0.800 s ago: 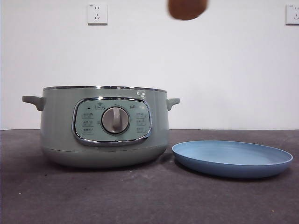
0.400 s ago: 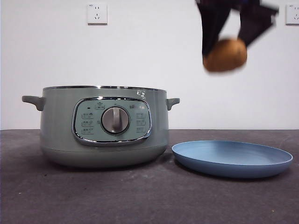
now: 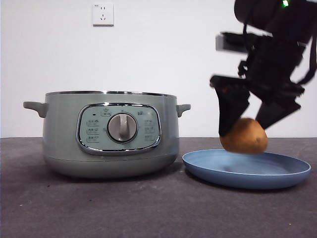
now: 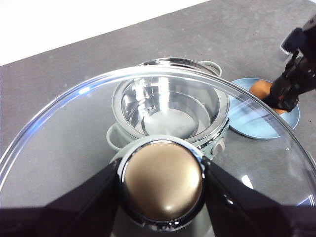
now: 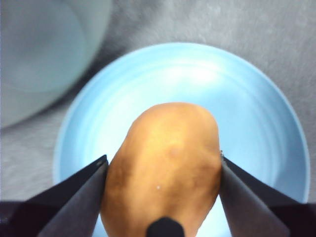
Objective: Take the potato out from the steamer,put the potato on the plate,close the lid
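My right gripper (image 3: pixel 244 126) is shut on the orange-brown potato (image 3: pixel 243 135) and holds it low over the light-blue plate (image 3: pixel 277 176), at about rim height; I cannot tell whether it touches. The right wrist view shows the potato (image 5: pixel 165 158) between the jaws over the plate (image 5: pixel 247 98). The sage-green steamer (image 3: pixel 109 134) stands uncovered to the left of the plate, its steel bowl (image 4: pixel 170 111) empty. My left gripper (image 4: pixel 163 192) is shut on the knob (image 4: pixel 163 180) of the glass lid (image 4: pixel 74 128), held high above the steamer and out of the front view.
The steamer and plate stand close together on a dark grey table (image 3: pixel 148 208). A white wall with a socket (image 3: pixel 103 14) is behind. In the left wrist view the right arm (image 4: pixel 291 84) hangs over the plate (image 4: pixel 247 113).
My right gripper has come down and to the right with the potato, from the top of the front view to just over the plate.
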`<state>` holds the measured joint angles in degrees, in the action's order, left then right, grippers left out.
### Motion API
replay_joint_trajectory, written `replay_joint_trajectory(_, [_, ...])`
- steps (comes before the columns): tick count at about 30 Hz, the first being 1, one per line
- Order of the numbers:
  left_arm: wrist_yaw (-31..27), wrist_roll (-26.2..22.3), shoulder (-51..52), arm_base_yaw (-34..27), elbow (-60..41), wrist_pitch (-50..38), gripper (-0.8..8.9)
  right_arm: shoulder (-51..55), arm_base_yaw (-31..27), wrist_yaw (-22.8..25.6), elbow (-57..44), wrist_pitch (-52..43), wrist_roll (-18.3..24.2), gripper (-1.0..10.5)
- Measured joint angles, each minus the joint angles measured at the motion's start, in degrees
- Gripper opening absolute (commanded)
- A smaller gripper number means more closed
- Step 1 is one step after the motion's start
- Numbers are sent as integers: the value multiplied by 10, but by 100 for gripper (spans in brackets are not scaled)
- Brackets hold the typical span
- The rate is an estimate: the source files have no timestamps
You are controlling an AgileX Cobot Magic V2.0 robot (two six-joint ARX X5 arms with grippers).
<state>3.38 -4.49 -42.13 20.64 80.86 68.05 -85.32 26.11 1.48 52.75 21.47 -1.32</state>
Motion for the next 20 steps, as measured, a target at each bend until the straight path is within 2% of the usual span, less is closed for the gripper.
replay_joint_trajectory(4, [0, 0, 0, 0, 0, 0, -9, -14, -17, 0, -15, -43, 0, -17])
replay_joint_trajectory(14, [0, 0, -24, 0, 0, -5, -9, -67, -36, -28, -16, -65, 0, -3])
replay_joint_trajectory(16, [0, -2, -32, 0, 0, -11, -9, -67, -36, -29, -15, -65, -2, 78])
replay_joint_trajectory(18, [0, -5, -43, 0, 0, -23, -9, -67, -36, -28, -15, -65, -4, 231])
replay_joint_trajectory(20, [3, -7, -56, 0, 0, -38, -9, -67, -36, -28, -15, -65, -4, 439])
